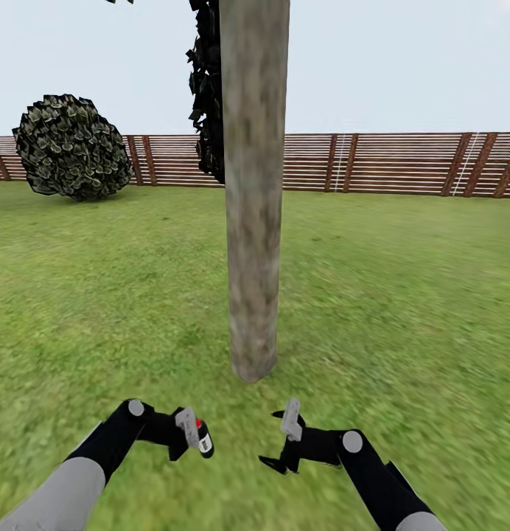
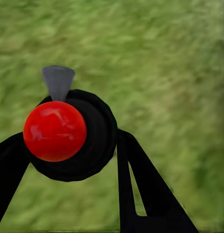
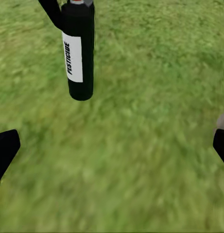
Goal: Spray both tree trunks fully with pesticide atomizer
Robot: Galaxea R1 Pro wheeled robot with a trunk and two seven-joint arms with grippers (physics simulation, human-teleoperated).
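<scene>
- Head view: big pale tree trunk [image 1: 253,192] standing dead centre on the lawn [image 1: 402,295], its top cut off by the frame so the canopy is out of sight, just some dark blocky leaves [image 1: 208,88] hanging beside it. Reddish slat fence [image 1: 388,164] runs along the back, with a round dark bush [image 1: 72,147] at far left. Down low, the left hand [image 1: 190,432] is clamped around the pesticide atomizer [image 1: 203,440], held near the trunk's base but not touching it; the bottle is tiny here and the label is unreadable. The right hand [image 1: 281,436] is spread open with nothing in it.
- Left wrist view: looking straight down on the atomizer's red top [image 2: 55,131] and grey nozzle [image 2: 58,81], black fingers [image 2: 141,189] on both sides. Bottle body hidden under the cap; grass behind is blurry.
- Right wrist view: the atomizer [image 3: 78,53] hangs over the grass, white label reading "PESTICIDE", top cut off. The right hand's fingertips [image 3: 5,148] barely peek in at the edges, wide apart.
</scene>
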